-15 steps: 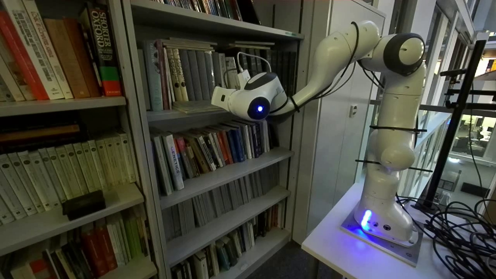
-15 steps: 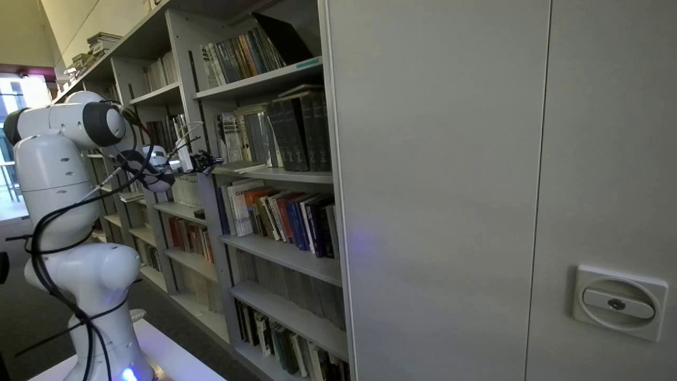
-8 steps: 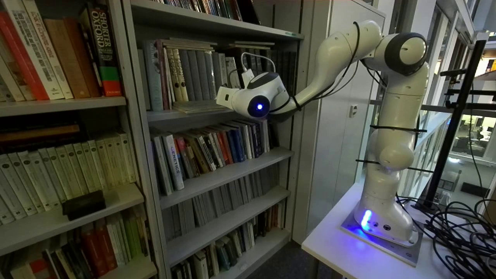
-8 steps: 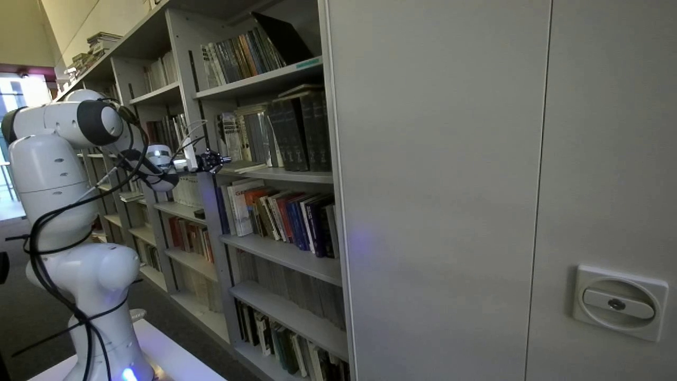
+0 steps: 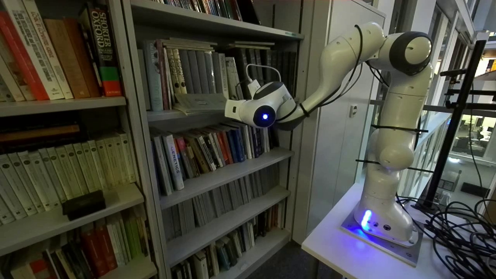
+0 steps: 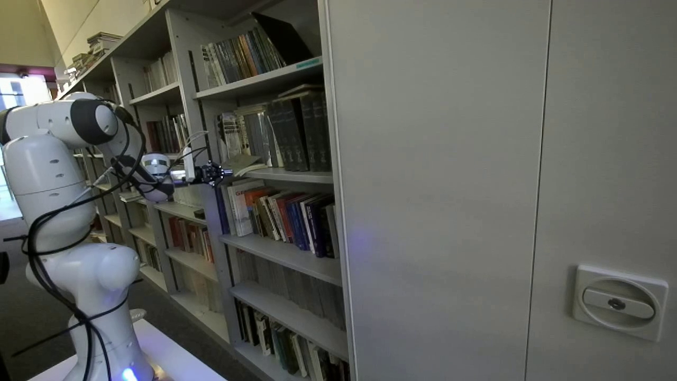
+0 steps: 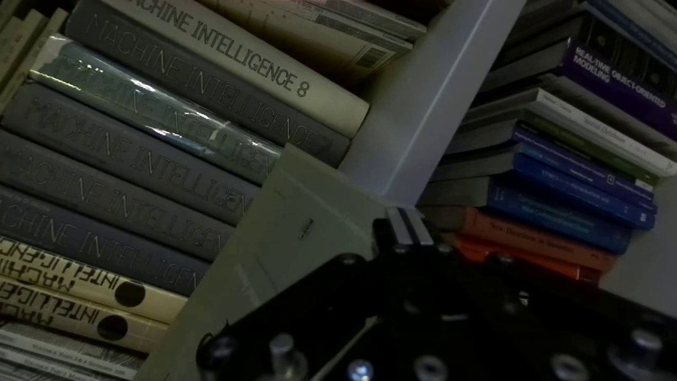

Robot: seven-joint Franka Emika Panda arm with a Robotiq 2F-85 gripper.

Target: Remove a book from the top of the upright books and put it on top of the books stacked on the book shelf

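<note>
Thin greenish book (image 7: 296, 238) lies tilted just beyond and left of the gripper (image 7: 409, 226) in the wrist view, cover towards the camera, one edge running to the fingertips (image 7: 399, 227). These are drawn together; black linkage hides the book's near corner, so I cannot tell whether it is pinched between them.

Farther left of the gripper stand the upright books (image 7: 132, 159), MACHINE INTELLIGENCE on several spines, the greenish cover blocking some final letters. In an exterior view the white wrist (image 5: 248, 110) stands in front of the gripper and masks the book's right end; another pale edge just beneath the book is hard to make out.

Above the gripper, on top of the upright books, lie stacked books (image 5: 190, 44), too dim to read. A white cable (image 5: 263, 65) loops over the wrist. Right of the gripper in the wrist view, past a board of the book shelf (image 7: 423, 106), are lower books (image 7: 560, 211) with purple, white, blue and orange spines, the orange ones partly behind the linkage.
</note>
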